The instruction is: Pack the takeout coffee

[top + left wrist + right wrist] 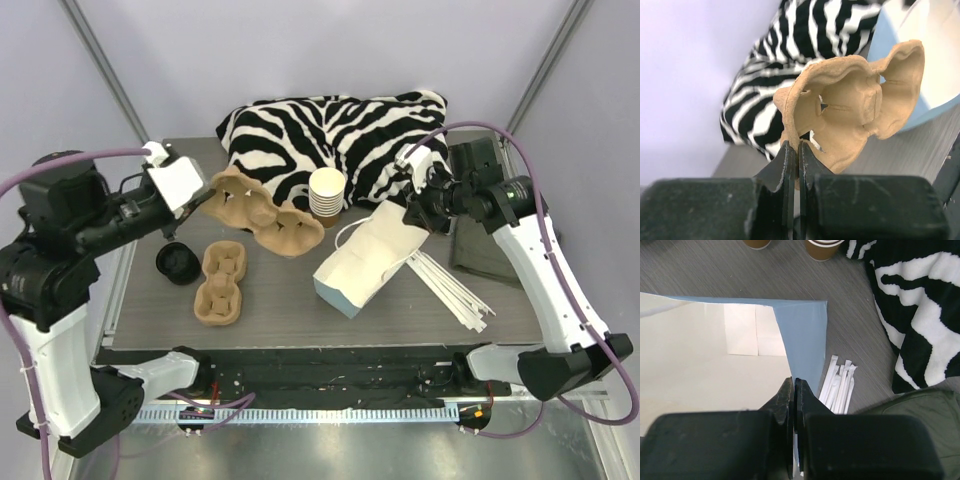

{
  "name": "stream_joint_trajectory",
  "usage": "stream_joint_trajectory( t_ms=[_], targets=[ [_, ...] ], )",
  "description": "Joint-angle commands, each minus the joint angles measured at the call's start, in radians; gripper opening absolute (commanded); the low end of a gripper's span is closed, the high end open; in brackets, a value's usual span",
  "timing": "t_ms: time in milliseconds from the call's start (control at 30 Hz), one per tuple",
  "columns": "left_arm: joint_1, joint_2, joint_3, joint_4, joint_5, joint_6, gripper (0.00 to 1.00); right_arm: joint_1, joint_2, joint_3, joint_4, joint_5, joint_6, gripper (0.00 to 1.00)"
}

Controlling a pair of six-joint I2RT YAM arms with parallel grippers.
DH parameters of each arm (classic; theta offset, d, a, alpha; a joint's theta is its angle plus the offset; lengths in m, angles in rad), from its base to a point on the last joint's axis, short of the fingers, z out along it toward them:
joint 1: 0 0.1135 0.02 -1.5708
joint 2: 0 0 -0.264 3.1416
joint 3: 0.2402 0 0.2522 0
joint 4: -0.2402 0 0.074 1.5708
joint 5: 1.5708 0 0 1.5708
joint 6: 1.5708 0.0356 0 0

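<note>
Counter (290, 310): dark grey wood-grain top, matte, grain running left to right. Wall (320, 50) behind it: plain pale lavender-grey, same tone on both sides. Two bare metal frame struts slant outward and upward from the counter's back corners, left strut (107, 70) and right strut (545, 60). A black strip (330, 362) runs along the counter's near edge, with a pale perforated rail (320, 412) just below it, then a brushed metal surface (320, 455) at the bottom. Light is even and diffuse: soft shadows, faint sheen on the metal. In the left wrist view that lavender wall fills the left side.
</note>
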Motion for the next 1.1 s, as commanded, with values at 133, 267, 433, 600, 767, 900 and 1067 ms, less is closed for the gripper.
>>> stream_joint_trajectory(
  t_ms=[133,267,433,600,767,900,1067],
  targets=[
    [-0.004,0.111,0.234,0.063,0.262,-0.086,0.00,0.003,0.073,0.104,0.010,-0.023,0.051,0.01],
    [-0.054,0.163,0.237,0.115,0.226,-0.120,0.00,0.003,0.095,0.124,0.005,-0.034,0.063,0.01],
    [-0.305,0.194,0.198,0.166,-0.069,-0.031,0.00,0.003,0.102,0.144,-0.010,-0.037,0.066,0.01],
    [-0.422,0.236,0.195,0.210,-0.237,0.054,0.00,0.003,0.101,0.141,-0.030,-0.028,0.065,0.01],
    [-0.589,0.236,0.143,0.235,-0.434,0.180,0.00,0.005,0.102,0.147,-0.052,-0.003,0.069,0.01],
    [-0.698,0.231,0.064,0.281,-0.552,0.278,0.00,0.003,0.108,0.158,-0.064,0.009,0.074,0.01],
    [-0.774,0.237,0.044,0.339,-0.636,0.378,0.00,0.005,0.125,0.175,-0.096,0.043,0.077,0.01]
  ],
)
